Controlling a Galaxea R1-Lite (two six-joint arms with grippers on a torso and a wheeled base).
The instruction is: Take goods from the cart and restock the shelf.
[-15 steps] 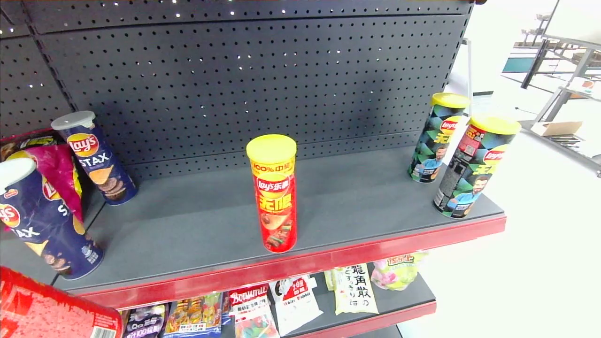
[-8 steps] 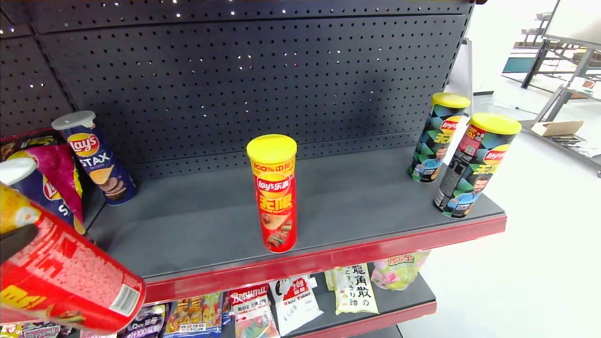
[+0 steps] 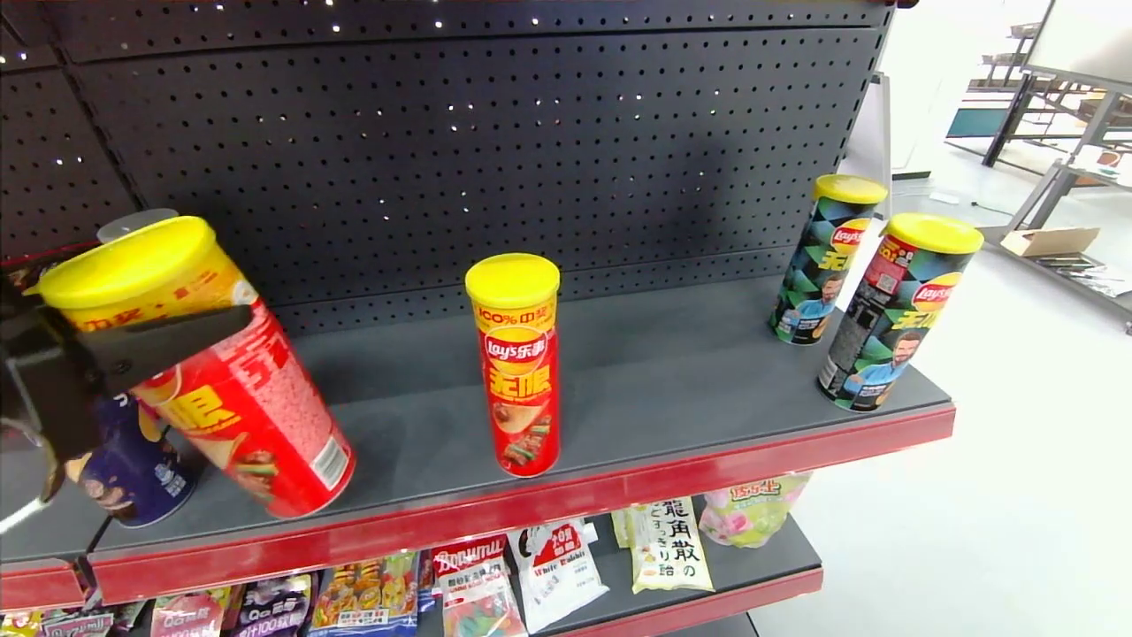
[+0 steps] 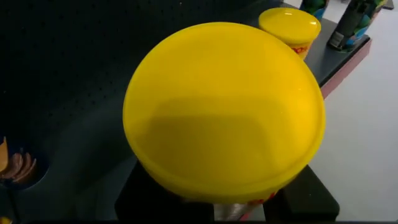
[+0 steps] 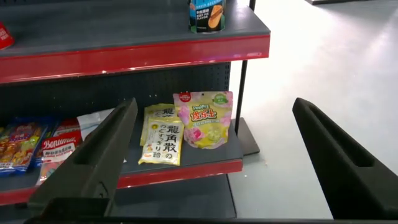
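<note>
My left gripper (image 3: pixel 164 341) is shut on a red chip can (image 3: pixel 239 407) with a yellow lid. It holds the can tilted over the front left of the grey shelf (image 3: pixel 672 389), the base low near the red front edge. In the left wrist view the can's yellow lid (image 4: pixel 224 112) sits between that gripper's dark fingers (image 4: pixel 140 199). A matching red can (image 3: pixel 517 367) stands upright at the shelf's middle front. My right gripper (image 5: pixel 211 162) is open with nothing in it, level with the lower shelf (image 5: pixel 180 171).
Two green cans (image 3: pixel 822 261) (image 3: pixel 893 314) stand at the shelf's right end. A blue can (image 3: pixel 133 469) stands behind the held can at the left. Snack bags (image 3: pixel 668 544) lie on the lower shelf. A perforated back panel (image 3: pixel 495 150) closes the rear.
The held red can has risen from the lower left corner and moved right over the shelf, turning from lying towards upright. The other cans have stayed put.
</note>
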